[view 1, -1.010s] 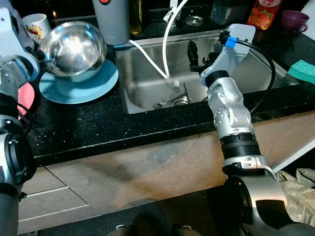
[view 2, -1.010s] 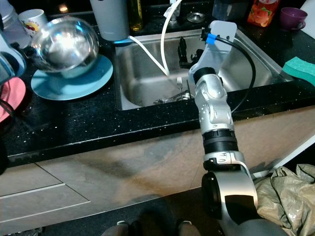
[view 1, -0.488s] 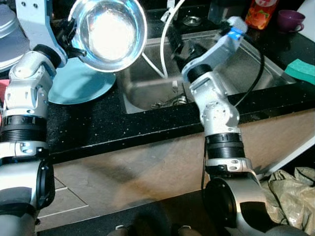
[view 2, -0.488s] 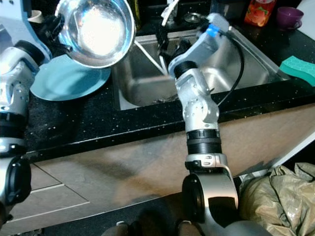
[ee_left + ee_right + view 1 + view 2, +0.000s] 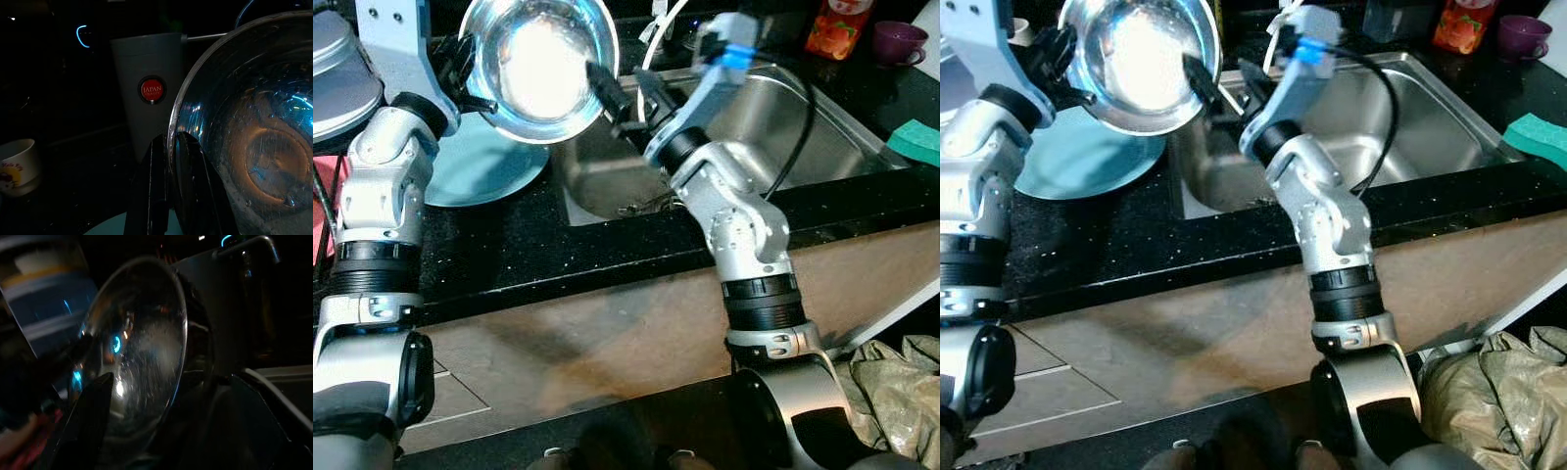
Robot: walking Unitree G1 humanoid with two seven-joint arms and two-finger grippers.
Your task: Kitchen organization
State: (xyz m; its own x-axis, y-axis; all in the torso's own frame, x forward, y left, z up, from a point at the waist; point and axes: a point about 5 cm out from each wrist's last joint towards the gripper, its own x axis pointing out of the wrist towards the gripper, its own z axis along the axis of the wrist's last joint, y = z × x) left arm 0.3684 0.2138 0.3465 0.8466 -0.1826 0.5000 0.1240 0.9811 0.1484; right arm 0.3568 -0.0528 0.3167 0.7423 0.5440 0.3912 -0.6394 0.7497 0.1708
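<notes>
Currently | shiny round steel bowl [image 5: 540, 61] gripped at left rim by left gripper [image 5: 468, 86] | right gripper [image 5: 625, 96] spread, just right of bowl.

A bowl [image 5: 540, 67] is held above a plate [image 5: 475, 171] on the counter [image 5: 509, 264], left of the sink [image 5: 783, 127]; a sponge [image 5: 914, 140] lies far right.

Crowded air over the sink's near-left corner
The steel bowl [image 5: 543, 67] blocks 11 o'clock; the sink [image 5: 822, 127] basin lies open toward 1 o'clock.
</notes>
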